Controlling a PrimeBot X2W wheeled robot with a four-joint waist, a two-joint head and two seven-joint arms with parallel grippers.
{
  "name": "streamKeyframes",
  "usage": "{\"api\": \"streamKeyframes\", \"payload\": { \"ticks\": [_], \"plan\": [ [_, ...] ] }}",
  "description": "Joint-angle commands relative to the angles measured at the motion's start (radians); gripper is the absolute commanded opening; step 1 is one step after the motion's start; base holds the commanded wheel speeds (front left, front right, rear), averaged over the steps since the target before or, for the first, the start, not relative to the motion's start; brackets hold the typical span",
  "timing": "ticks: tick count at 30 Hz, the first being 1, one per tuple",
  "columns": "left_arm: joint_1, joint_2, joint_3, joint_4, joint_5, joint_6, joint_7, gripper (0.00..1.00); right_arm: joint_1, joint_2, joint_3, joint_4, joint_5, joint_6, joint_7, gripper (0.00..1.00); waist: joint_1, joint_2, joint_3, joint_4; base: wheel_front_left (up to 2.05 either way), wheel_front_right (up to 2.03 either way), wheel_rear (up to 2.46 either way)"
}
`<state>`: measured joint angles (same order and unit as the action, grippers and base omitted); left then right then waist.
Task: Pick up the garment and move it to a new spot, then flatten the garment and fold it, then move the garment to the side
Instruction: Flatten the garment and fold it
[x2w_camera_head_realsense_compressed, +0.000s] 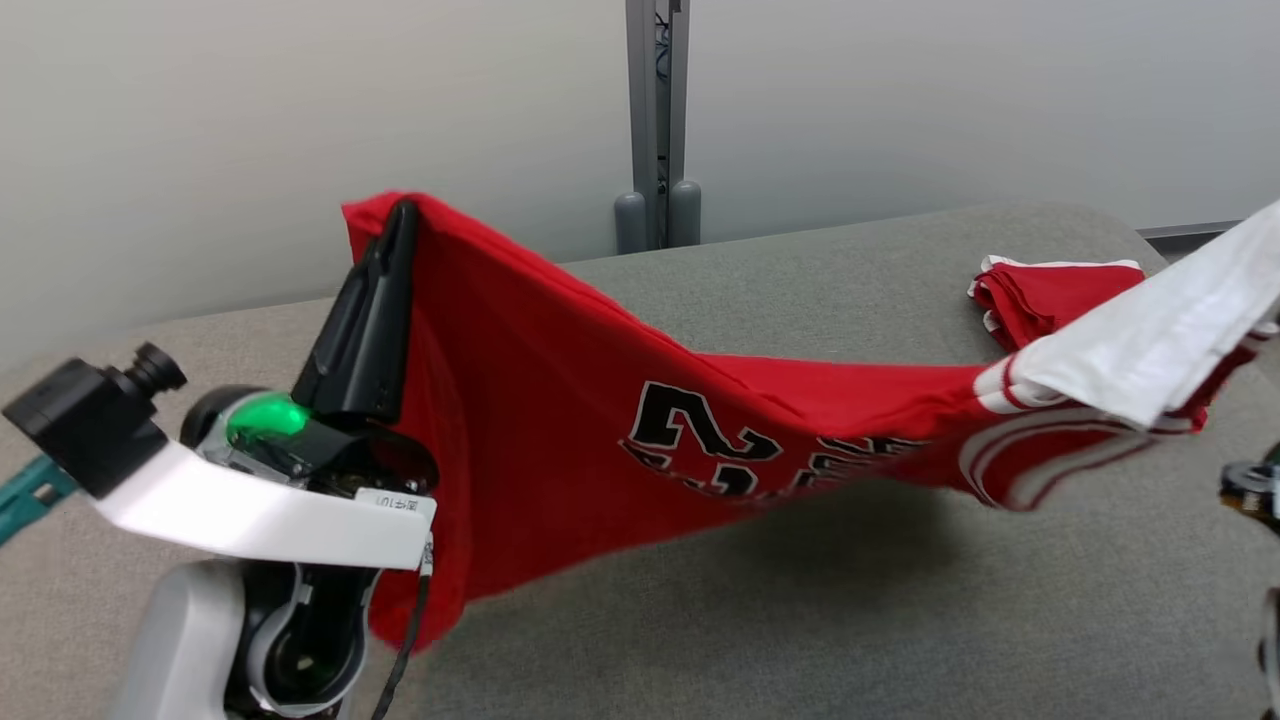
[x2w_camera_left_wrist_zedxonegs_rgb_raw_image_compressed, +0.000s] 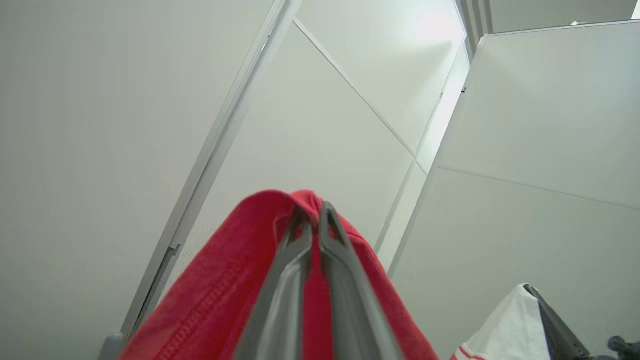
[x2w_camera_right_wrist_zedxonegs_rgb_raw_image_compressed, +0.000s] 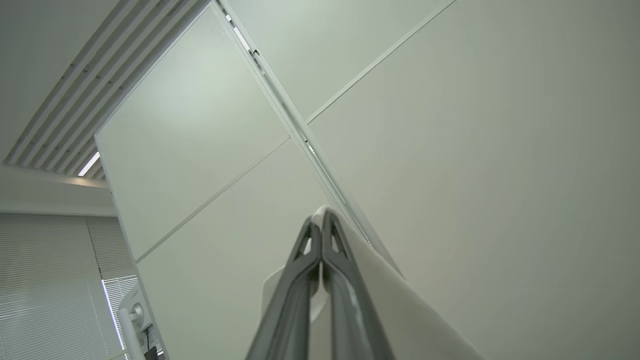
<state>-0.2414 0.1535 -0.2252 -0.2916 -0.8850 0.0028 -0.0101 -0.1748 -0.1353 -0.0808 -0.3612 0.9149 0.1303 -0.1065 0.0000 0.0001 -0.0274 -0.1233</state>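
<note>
- Head view: the left claw (x2w_camera_head_realsense_compressed: 400, 215) stands upright with its fingers pressed together on a top corner of the red jersey (x2w_camera_head_realsense_compressed: 560, 420). The cloth hangs down from the tips along the claw's right side.
- From that pinch the jersey's long axis runs off to the claw's right. It sags in the middle, where the black number sits, low over the grey table (x2w_camera_head_realsense_compressed: 800, 620), then climbs at its white end (x2w_camera_head_realsense_compressed: 1150, 340) toward the right edge.
- A folded red garment (x2w_camera_head_realsense_compressed: 1060, 295) lies on the table behind that raised end. Whether the two touch, I cannot tell.
- Left wrist view: the left claw (x2w_camera_left_wrist_zedxonegs_rgb_raw_image_compressed: 312, 212) shows its fingers closed, with red fabric (x2w_camera_left_wrist_zedxonegs_rgb_raw_image_compressed: 215, 290) bunched over and around the tips. Low to its right, the right claw (x2w_camera_left_wrist_zedxonegs_rgb_raw_image_compressed: 532, 291) holds up a white fold (x2w_camera_left_wrist_zedxonegs_rgb_raw_image_compressed: 505, 325).
- Right wrist view: the right claw (x2w_camera_right_wrist_zedxonegs_rgb_raw_image_compressed: 322, 220) is clamped shut on white cloth (x2w_camera_right_wrist_zedxonegs_rgb_raw_image_compressed: 400, 310), which falls away below and to the right of its tips.
- Judgement: each arm holds one end, so neither is nearer. The jersey hangs as a sling between the claws, and the coming move turns on keeping that line taut. If both claws lower together, the sagging middle should meet the table first.
</note>
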Motion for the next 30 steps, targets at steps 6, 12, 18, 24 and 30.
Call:
{"api": "streamKeyframes", "payload": {
  "ticks": [6,12,18,24,30],
  "plan": [
    [-0.076,0.034,0.006,-0.141,-0.019,0.049,0.092,0.0,-0.019,0.019,-0.077,-0.168,0.02,0.001,0.098,0.0,0.0,-0.0001,0.031,-0.016,0.0,0.0,0.0],
    [-0.152,0.056,0.009,-0.124,-0.02,0.056,0.141,0.0,-0.057,0.051,-0.097,-0.173,0.03,0.001,0.156,0.0,0.0,-0.0001,0.116,-0.025,0.0,0.0,0.0],
    [-0.357,0.102,0.002,0.031,-0.005,0.037,0.222,0.0,-0.269,0.062,-0.051,-0.019,0.01,0.001,0.227,0.0,0.0,-0.0001,0.272,-0.034,0.0,0.0,0.0],
    [-0.776,0.168,-0.029,0.306,0.114,0.003,0.293,0.0,-0.742,0.051,0.003,0.283,-0.113,0.002,0.224,0.0,0.0,-0.0001,0.417,-0.051,0.0,0.0,0.0],
    [-1.208,0.223,-0.074,0.602,0.298,-0.056,0.217,0.0,-1.221,0.069,0.02,0.602,-0.216,0.002,0.048,0.0,0.0,-0.0001,0.5,-0.098,0.0,0.0,0.0]
  ]
}}
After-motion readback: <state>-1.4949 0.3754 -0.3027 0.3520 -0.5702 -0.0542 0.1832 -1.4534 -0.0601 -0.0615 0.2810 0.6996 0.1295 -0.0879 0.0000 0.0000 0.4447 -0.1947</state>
